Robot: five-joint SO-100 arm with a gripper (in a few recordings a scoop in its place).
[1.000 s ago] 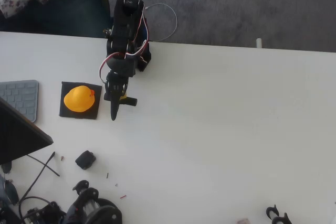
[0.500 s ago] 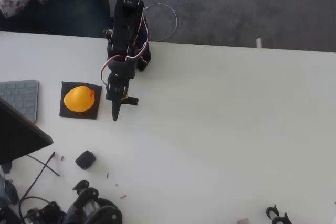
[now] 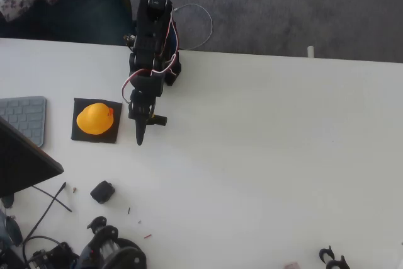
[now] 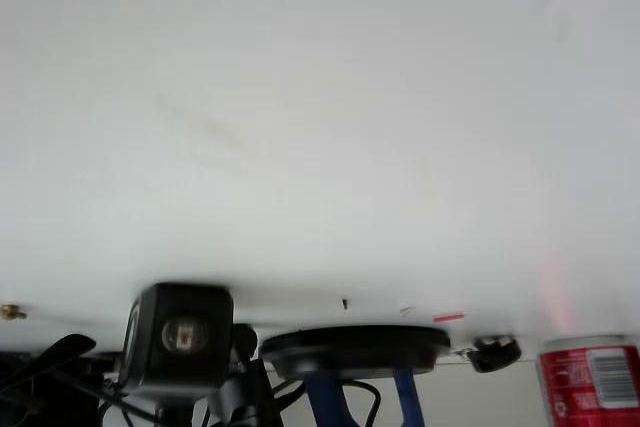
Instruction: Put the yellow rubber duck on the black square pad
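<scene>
Hand point(image 3: 140, 135) of the black arm is hanging shut and empty beside the small yellow rubber duck point(image 3: 94, 118) sitting on the flat black square pad point(image 3: 83, 134)

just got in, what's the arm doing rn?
In the overhead view, the yellow rubber duck already sits on the black square pad. The gripper is off to the pad's right over the bare white table, fingers together and holding nothing. A grey keyboard lies left of the pad.

Overhead view: duck point(image 3: 95, 118) on pad point(image 3: 96, 121), keyboard point(image 3: 25, 118) left of pad, hand point(image 3: 140, 135) just right of pad
</scene>
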